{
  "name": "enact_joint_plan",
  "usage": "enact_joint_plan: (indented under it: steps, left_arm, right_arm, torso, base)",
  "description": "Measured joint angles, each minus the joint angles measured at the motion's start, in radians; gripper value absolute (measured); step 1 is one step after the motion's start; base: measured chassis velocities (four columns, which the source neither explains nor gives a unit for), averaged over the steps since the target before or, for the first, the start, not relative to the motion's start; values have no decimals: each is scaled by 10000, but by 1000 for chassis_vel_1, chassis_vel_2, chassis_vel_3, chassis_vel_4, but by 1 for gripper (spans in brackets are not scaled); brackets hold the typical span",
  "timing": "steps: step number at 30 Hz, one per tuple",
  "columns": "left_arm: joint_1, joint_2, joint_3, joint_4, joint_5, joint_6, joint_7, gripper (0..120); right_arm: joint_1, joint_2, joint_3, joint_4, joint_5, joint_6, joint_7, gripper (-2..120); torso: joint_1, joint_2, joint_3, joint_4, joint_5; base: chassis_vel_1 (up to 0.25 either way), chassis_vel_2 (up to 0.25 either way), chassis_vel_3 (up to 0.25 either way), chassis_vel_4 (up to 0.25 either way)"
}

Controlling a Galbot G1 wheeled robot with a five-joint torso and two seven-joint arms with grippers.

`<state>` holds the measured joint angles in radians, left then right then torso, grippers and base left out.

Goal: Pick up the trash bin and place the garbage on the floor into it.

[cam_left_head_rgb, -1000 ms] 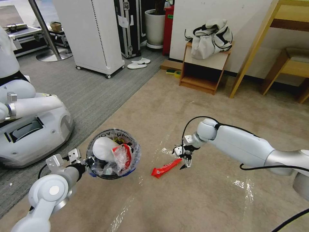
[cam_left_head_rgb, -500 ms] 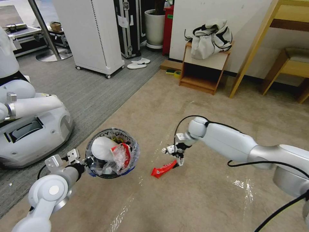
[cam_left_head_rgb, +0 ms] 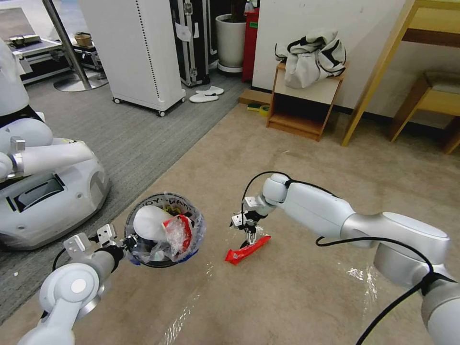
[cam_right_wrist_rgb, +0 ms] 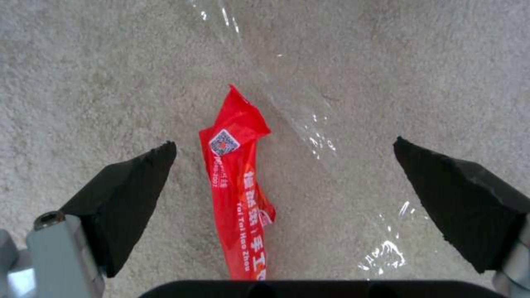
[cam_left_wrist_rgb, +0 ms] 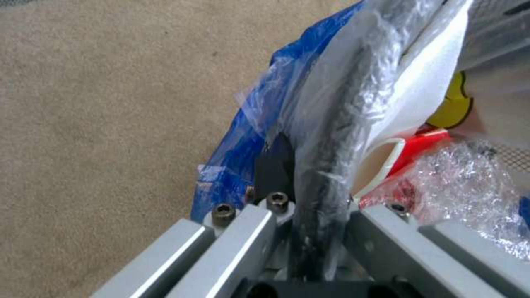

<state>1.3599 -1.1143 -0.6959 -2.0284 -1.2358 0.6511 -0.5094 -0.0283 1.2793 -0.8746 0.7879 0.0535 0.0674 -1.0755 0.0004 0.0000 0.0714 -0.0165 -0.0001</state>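
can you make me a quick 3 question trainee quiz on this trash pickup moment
1. True or false: the right gripper is shut on the red wrapper.
2. What does the left gripper hold? A) the trash bin by its rim B) a slipper C) nothing
3. Fill in: the red wrapper lies on the beige ____.

Key:
1. False: its fingers stand open on either side of the wrapper.
2. A
3. Carpet
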Motion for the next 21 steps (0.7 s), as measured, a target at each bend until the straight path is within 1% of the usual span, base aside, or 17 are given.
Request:
enact_joint_plan:
  steps: [8,16,21]
  left_arm:
    - [-53,47,-33,43,-47,0,19,0]
    - [-76,-20,52,86,-37,-1,20,0]
    - [36,-10,87,48,-35,-4,12,0]
  right_arm:
    - [-104,16,41,-114,4,2,35,100]
    - [-341,38,33,-193,117,-90,115,100]
    - [-755,307,238,-553,-6,-124,261,100]
  torso:
    - [0,0,0,0,0]
    - [0,0,0,-1,0]
    - [0,1,0,-1,2]
  base:
    - [0,0,0,0]
    - [0,0,0,0]
    - [0,0,0,0]
